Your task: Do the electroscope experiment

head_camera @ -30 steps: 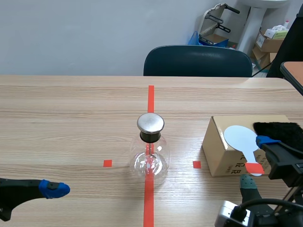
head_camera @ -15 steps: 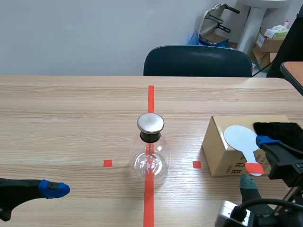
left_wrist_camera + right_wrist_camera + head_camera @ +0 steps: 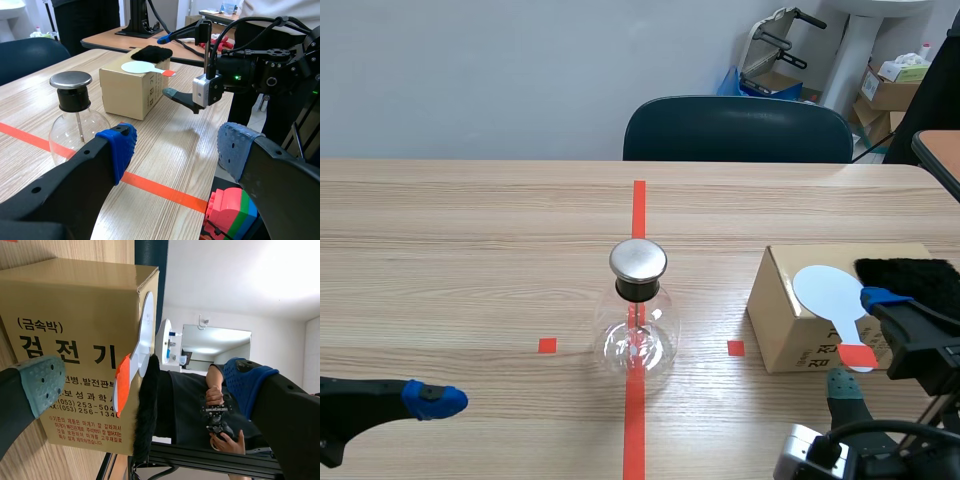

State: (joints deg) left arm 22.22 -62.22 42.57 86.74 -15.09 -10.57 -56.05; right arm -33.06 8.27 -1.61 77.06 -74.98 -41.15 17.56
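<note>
The electroscope, a round glass flask [image 3: 638,335] with a metal cap [image 3: 638,260], stands on the centre tape line. To its right is a cardboard box [image 3: 790,320]. On the box lie a white paddle [image 3: 828,292] with an orange handle and a black fur cloth [image 3: 910,272]. My right gripper [image 3: 860,342] is open at the box's near side, its fingers either side of the paddle handle [image 3: 121,382] without touching it. My left gripper [image 3: 440,400] is open low over the table at the near left, with the flask [image 3: 75,125] ahead of it and nothing held.
A dark blue chair [image 3: 738,130] stands behind the far table edge. Cartons and equipment [image 3: 890,85] fill the back right corner. A coloured block stack [image 3: 230,212] sits just beyond the table's edge, under my left gripper.
</note>
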